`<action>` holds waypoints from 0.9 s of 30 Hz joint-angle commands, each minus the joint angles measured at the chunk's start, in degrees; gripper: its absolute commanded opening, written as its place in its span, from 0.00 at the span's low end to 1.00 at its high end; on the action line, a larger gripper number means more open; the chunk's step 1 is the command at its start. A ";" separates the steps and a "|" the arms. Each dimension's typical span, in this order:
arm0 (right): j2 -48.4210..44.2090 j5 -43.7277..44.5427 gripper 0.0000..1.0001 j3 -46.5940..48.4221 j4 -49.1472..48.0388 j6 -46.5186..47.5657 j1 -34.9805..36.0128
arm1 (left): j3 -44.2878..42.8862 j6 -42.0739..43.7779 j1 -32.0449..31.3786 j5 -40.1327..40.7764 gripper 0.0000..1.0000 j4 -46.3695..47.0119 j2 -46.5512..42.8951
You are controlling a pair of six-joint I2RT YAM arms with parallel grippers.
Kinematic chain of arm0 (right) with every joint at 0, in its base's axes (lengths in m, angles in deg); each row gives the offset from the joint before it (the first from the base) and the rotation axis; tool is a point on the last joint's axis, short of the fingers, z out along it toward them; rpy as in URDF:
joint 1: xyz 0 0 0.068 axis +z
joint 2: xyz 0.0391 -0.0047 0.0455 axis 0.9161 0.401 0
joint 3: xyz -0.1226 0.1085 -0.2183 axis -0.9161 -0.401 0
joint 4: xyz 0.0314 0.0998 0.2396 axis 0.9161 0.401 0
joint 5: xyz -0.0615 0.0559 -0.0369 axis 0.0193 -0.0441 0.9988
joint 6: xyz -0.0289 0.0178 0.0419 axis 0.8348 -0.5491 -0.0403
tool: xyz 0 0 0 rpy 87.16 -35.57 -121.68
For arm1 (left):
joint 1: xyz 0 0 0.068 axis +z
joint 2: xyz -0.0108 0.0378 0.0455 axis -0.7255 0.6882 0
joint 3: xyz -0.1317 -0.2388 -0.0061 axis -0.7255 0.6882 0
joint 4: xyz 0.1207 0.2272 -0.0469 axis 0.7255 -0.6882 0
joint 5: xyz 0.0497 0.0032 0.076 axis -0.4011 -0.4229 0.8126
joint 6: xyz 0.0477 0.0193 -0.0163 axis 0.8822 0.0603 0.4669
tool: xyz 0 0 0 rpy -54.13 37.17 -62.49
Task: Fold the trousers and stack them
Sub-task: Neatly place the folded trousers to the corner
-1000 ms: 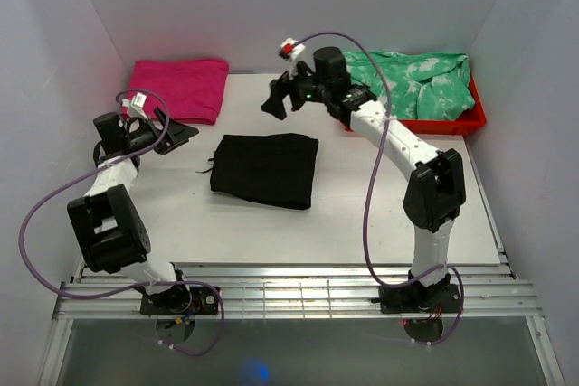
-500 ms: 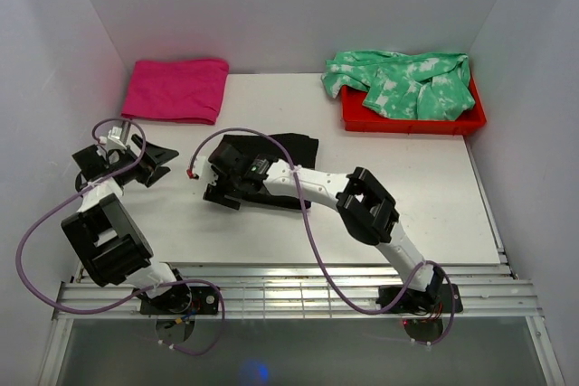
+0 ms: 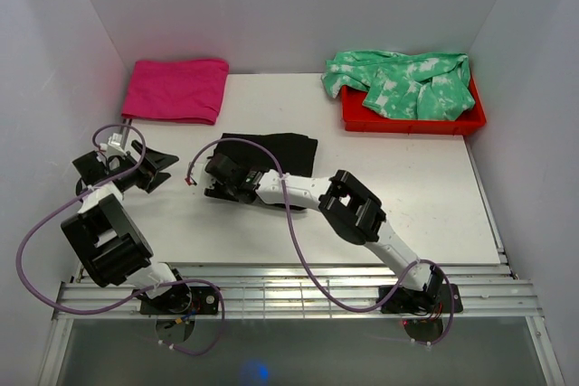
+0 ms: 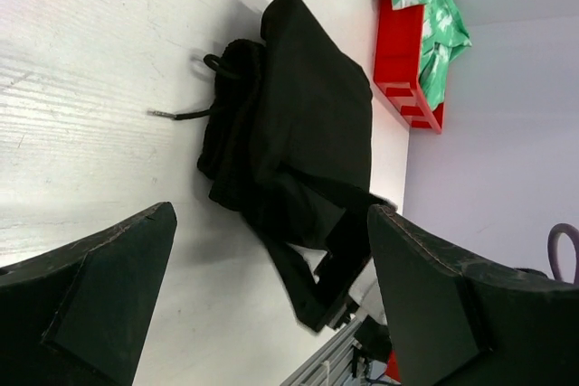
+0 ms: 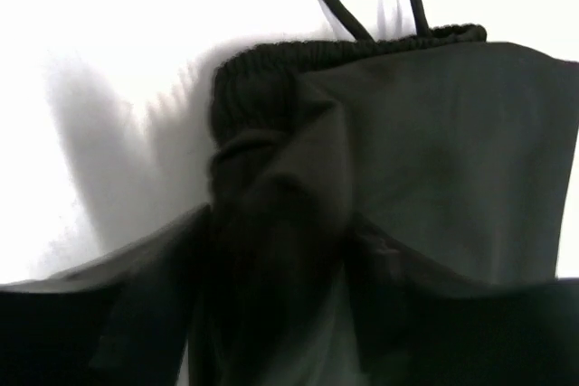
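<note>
White table, pale grey walls on three sides.

Item 1: trousers, black, folded to a near-square pad at mid-table, lying flat. No clear long axis. The elastic waistband edge faces the table's left side, and the drawstring ends trail from it onto the bare top.

Item 2: right gripper, low on the pad's near-left corner. Its fingers press in on either side of a bunched fold of the waistband.

Item 3: left gripper, left of the pad and apart from it, aimed at the waistband edge. Fingers spread wide, nothing between them.

Item 4: red tray, far right corner. It holds a green-and-white tie-dye garment, crumpled and spilling over the left rim.

Item 5: magenta-pink cloth, folded flat, far left corner.
</note>
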 commanded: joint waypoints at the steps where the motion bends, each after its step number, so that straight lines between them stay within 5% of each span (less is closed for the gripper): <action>1: 3.41 1.39 0.52 -0.95 -0.58 0.82 -0.20 | -0.64 3.90 0.31 -0.72 0.98 -2.88 -2.46; 2: 3.41 1.04 0.26 -1.13 -0.49 0.39 -0.28 | -0.90 4.86 0.22 -2.12 0.98 -6.02 -2.20; 4: 2.27 -1.41 0.08 -1.22 -0.32 -0.93 -0.72 | 1.72 3.74 0.13 -3.89 0.98 -4.13 -2.54; 12: -8.53 -14.07 0.08 -3.94 -1.81 -4.26 -2.83 | 13.76 -10.64 -1.44 0.85 0.98 14.58 -3.26; 17: -11.09 -20.50 0.08 -6.84 -3.65 -7.26 -4.85 | 15.79 -20.08 -9.26 3.48 0.98 26.08 -2.28; 27: -15.22 -27.26 0.08 -11.14 -6.98 -12.53 -8.28 | 14.39 -31.51 -18.67 11.75 0.98 34.02 6.50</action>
